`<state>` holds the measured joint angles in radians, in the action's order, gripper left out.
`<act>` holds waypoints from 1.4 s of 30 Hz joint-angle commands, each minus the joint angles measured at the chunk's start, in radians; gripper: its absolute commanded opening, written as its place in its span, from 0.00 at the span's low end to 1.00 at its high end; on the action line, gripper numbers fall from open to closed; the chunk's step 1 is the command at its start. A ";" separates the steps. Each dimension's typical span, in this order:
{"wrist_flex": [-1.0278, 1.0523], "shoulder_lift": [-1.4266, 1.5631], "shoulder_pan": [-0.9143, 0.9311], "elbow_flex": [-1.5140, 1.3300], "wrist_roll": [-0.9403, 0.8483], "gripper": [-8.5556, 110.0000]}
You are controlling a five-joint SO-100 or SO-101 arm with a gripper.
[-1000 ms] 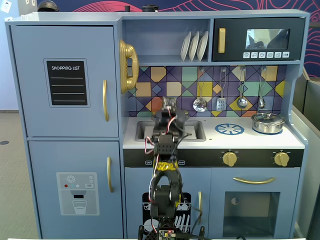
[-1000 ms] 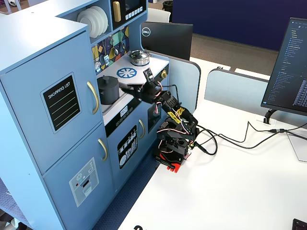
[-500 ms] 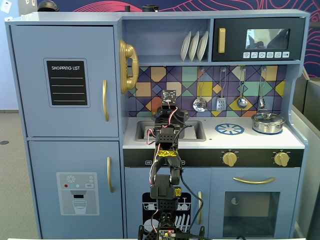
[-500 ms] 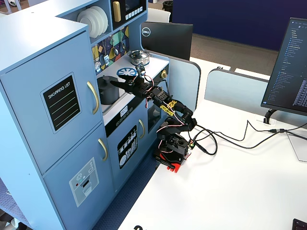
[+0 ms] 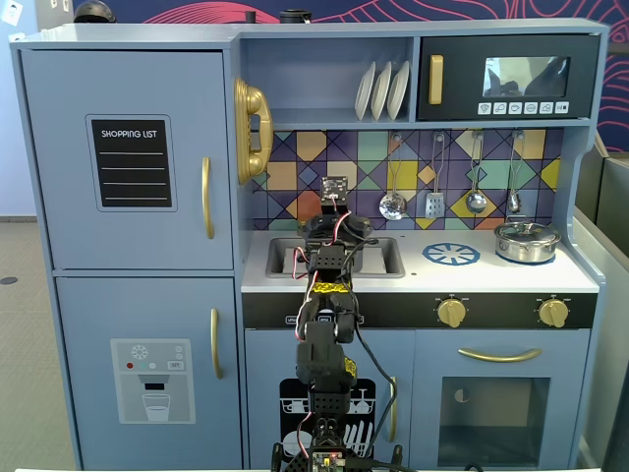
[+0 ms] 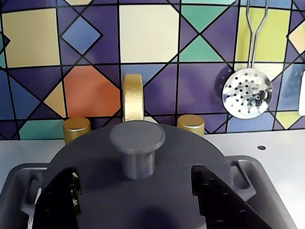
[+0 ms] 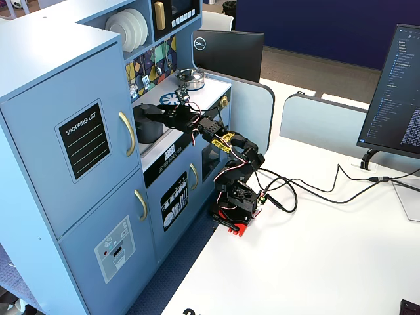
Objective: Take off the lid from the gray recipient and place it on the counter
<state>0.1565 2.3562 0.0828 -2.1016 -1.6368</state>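
The dark gray lid [image 6: 143, 200] with its central knob [image 6: 137, 138] lies on the gray recipient, whose side handle [image 6: 240, 172] shows beneath it. The pot [image 7: 148, 128] stands in the sink basin. My gripper [image 6: 135, 171] is open just above the lid, its black fingers [image 6: 59, 200] on either side of the knob and a little short of it, touching nothing. In a fixed view the gripper [image 5: 334, 218] and arm hide the pot. The white counter [image 5: 491, 275] with the blue burner pattern [image 5: 451, 255] lies to the right of the sink.
A gold faucet [image 6: 133, 98] and two gold taps [image 6: 76, 129] stand right behind the pot. A shiny silver pot [image 5: 526, 241] sits at the counter's right end. Utensils, among them a skimmer [image 6: 248, 93], hang on the tiled back wall.
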 commanded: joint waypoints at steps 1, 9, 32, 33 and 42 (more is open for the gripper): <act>-0.038 -0.055 -0.014 0.110 -0.015 0.24; -0.061 -0.163 -0.028 0.169 -0.020 0.23; -0.117 -0.215 -0.051 0.268 -0.051 0.07; -0.117 -0.207 -0.046 0.276 -0.052 0.07; -0.141 -0.103 0.098 0.273 -0.038 0.07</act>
<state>0.0706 2.1644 0.1012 -1.8945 -1.6797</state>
